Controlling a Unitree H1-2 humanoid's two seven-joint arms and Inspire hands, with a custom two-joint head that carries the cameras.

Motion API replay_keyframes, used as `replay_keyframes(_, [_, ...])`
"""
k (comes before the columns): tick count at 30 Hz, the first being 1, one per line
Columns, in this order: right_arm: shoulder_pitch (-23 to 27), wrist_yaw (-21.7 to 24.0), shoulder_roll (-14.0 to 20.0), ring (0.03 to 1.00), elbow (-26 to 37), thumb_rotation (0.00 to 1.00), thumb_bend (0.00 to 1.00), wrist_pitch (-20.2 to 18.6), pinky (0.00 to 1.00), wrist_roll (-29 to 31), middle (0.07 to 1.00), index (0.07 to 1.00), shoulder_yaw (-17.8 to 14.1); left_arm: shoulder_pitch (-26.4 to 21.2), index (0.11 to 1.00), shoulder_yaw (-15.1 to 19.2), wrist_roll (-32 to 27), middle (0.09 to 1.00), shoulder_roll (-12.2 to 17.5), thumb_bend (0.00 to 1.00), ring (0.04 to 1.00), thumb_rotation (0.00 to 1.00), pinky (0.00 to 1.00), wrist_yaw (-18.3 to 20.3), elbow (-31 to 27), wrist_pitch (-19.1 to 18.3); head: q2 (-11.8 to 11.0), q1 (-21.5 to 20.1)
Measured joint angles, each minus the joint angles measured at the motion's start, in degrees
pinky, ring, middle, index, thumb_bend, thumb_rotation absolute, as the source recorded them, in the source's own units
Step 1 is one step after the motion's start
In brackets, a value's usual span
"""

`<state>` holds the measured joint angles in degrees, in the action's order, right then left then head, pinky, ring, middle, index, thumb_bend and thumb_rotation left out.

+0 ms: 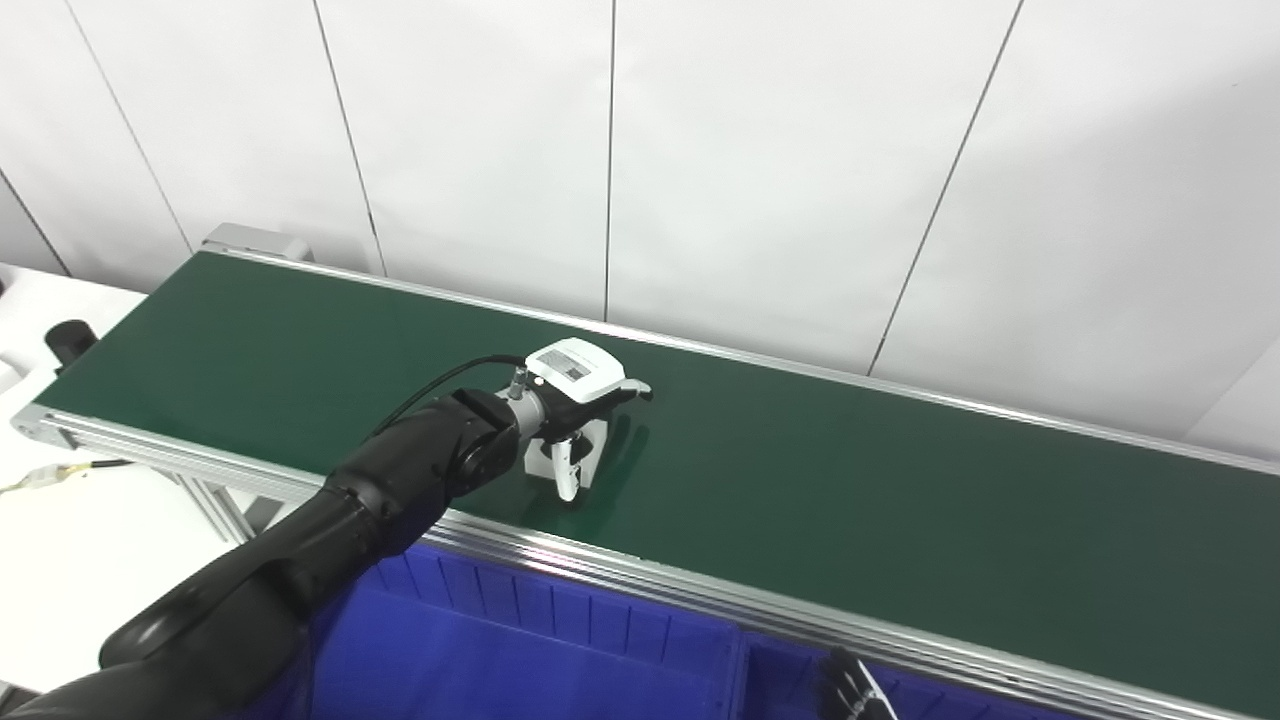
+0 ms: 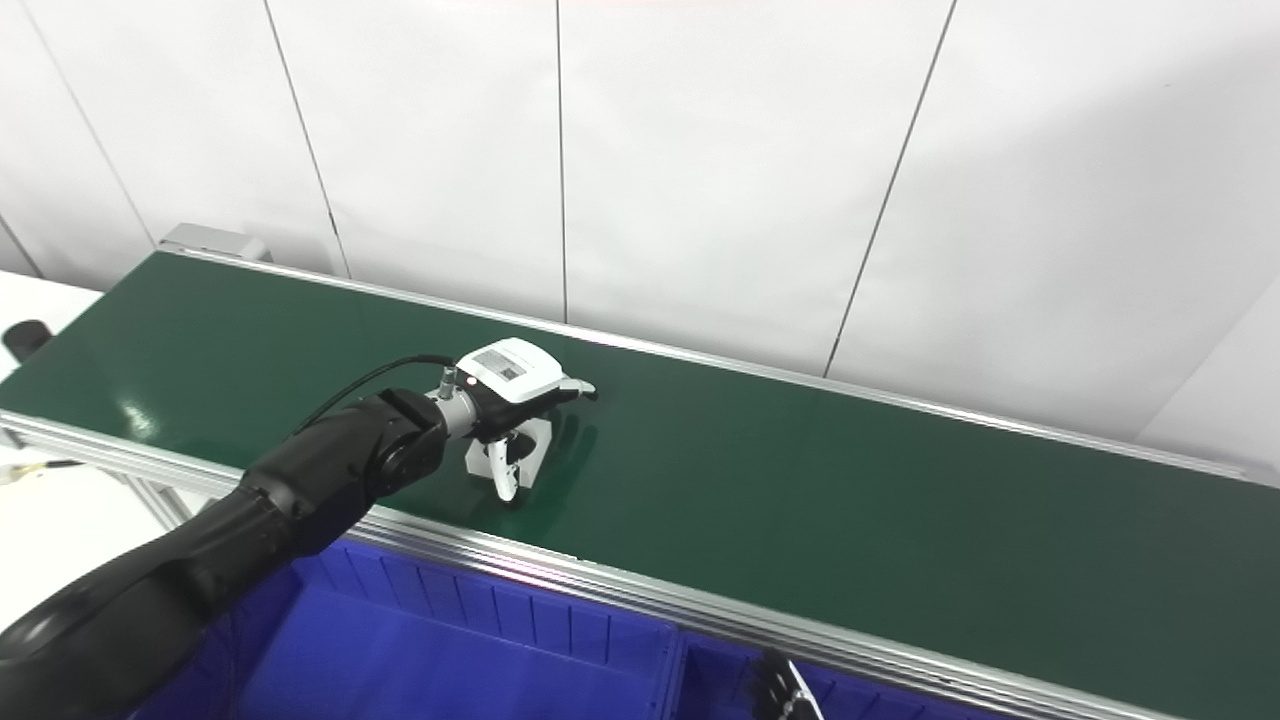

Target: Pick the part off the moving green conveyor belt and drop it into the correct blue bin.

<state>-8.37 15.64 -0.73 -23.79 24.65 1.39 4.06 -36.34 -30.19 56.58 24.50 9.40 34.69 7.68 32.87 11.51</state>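
A small white part [image 1: 545, 456] sits on the green conveyor belt [image 1: 900, 500], near its front edge. My left hand [image 1: 580, 395] reaches over the belt from the lower left and is right on top of the part. Its fingers [image 1: 628, 391] stretch out past the part and its thumb [image 1: 565, 478] hangs down in front of it; the hand is open and not closed on the part. Much of the part is hidden under the hand. Only the fingertips of my right hand [image 1: 852, 692] show at the bottom edge.
Two blue bins lie below the belt's front rail: a large one [image 1: 520, 650] at the left and another [image 1: 785, 675] to its right, split by a wall. A white table [image 1: 60, 540] stands at the left. White wall panels run behind the belt.
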Motion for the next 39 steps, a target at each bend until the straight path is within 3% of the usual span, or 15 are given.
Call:
replay_keyframes(11, [0.0,0.2,0.0,0.886,0.0,0.86,0.7,0.0,0.89,0.1,0.896,0.919,0.0,-1.3,0.846,-0.6,0.3,0.841,-0.1,1.0,0.828,0.12,0.79,-0.1,1.8,-0.9,0.4,-0.7])
replay_keyframes(15, [-0.1,0.5,-0.2,0.884,0.3,0.87,0.7,0.0,0.89,0.1,0.901,0.922,0.0,-3.2,0.835,-2.7,0.8,0.826,-1.3,1.0,0.814,0.12,0.79,-3.0,5.5,-1.2,0.5,-1.0])
replay_keyframes(17, [-0.2,0.5,-0.3,0.883,0.5,0.87,0.7,0.0,0.89,0.1,0.901,0.921,0.0,-4.0,0.806,-3.8,1.6,0.804,-2.0,1.0,0.787,0.11,0.73,-4.4,6.8,-1.5,0.8,-1.1])
replay_keyframes(18, [-0.2,0.5,-0.4,0.884,0.7,0.87,0.71,0.0,0.89,0.1,0.902,0.921,0.0,-4.2,0.767,-4.3,1.7,0.771,-2.2,0.97,0.733,0.07,0.64,-4.6,7.1,-1.7,0.8,-1.1])
replay_keyframes(19, [-0.4,0.5,-0.4,0.885,0.8,0.87,0.71,0.0,0.89,0.1,0.903,0.921,0.0,-4.4,0.722,-4.9,1.9,0.695,-2.5,0.92,0.605,0.03,0.5,-5.5,7.6,-2.4,0.8,-1.1])
replay_keyframes(20, [-0.5,0.5,-0.4,0.885,1.0,0.87,0.72,0.0,0.89,0.1,0.903,0.922,0.0,-4.5,0.706,-5.4,2.0,0.67,-2.9,0.9,0.562,0.02,0.45,-6.2,8.1,-3.1,0.8,-1.1])
replay_keyframes(21, [-0.6,0.4,-0.4,0.886,1.2,0.88,0.72,0.0,0.89,0.1,0.903,0.923,0.0,-4.7,0.618,-6.0,2.7,0.548,-3.3,0.72,0.451,0.01,0.35,-7.4,8.5,-3.6,1.1,-1.1])
replay_keyframes(22, [-0.7,0.4,-0.4,0.886,1.4,0.88,0.72,0.0,0.89,0.1,0.904,0.924,0.0,-4.8,0.572,-6.5,2.9,0.486,-3.5,0.62,0.394,0.0,0.3,-8.0,8.7,-3.6,1.1,-1.1])
replay_keyframes(23, [-0.7,0.4,-0.4,0.885,1.4,0.89,0.73,0.0,0.89,0.0,0.903,0.923,0.0,-5.0,0.521,-7.0,3.0,0.477,-3.6,0.56,0.288,0.0,0.21,-8.9,9.1,-3.6,1.1,-1.1])
replay_keyframes(24, [-0.7,0.4,-0.4,0.885,1.4,0.89,0.73,0.0,0.89,0.0,0.903,0.922,0.0,-5.1,0.504,-7.1,2.9,0.474,-3.7,0.55,0.252,0.0,0.18,-9.3,9.4,-3.6,1.1,-1.0])
replay_keyframes(34, [-0.9,0.4,-0.7,0.876,1.4,0.88,0.74,0.0,0.87,0.0,0.898,0.918,0.0,-6.4,0.484,-9.3,2.3,0.471,-4.1,0.52,0.203,0.0,0.13,-8.1,10.4,-4.0,1.4,-1.5])
replay_keyframes(39, [-0.9,0.4,-0.9,0.876,1.4,0.89,0.75,0.0,0.88,0.0,0.899,0.918,0.0,-6.4,0.484,-9.7,2.3,0.472,-4.5,0.52,0.236,0.0,0.16,-7.8,9.7,-4.0,1.3,-1.5])
